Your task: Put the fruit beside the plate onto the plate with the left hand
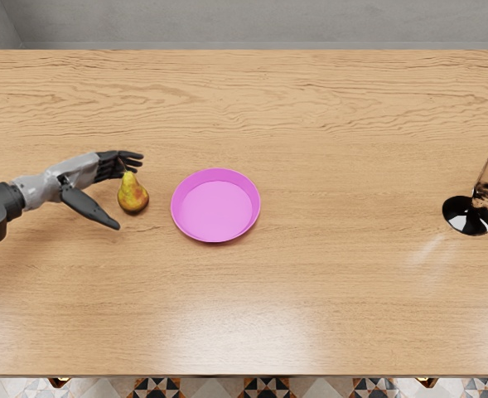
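We see the left robot hand [94,176] low over the table [310,116], spread wide and holding nothing. The pear [132,196] stands upright between its outstretched thumb and its fingers; we cannot tell whether they touch it. The pear rests on the table just left of the pink plate [215,207], not on it. A dark glossy object [485,186] shows at the right edge, well apart.

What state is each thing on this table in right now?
Pink plate: flat on the table, empty.
Pear: upright, left of the plate.
Left hand: open, fingers spread beside the pear, not gripping it.
Dark glossy object, right edge: unclear what it is.
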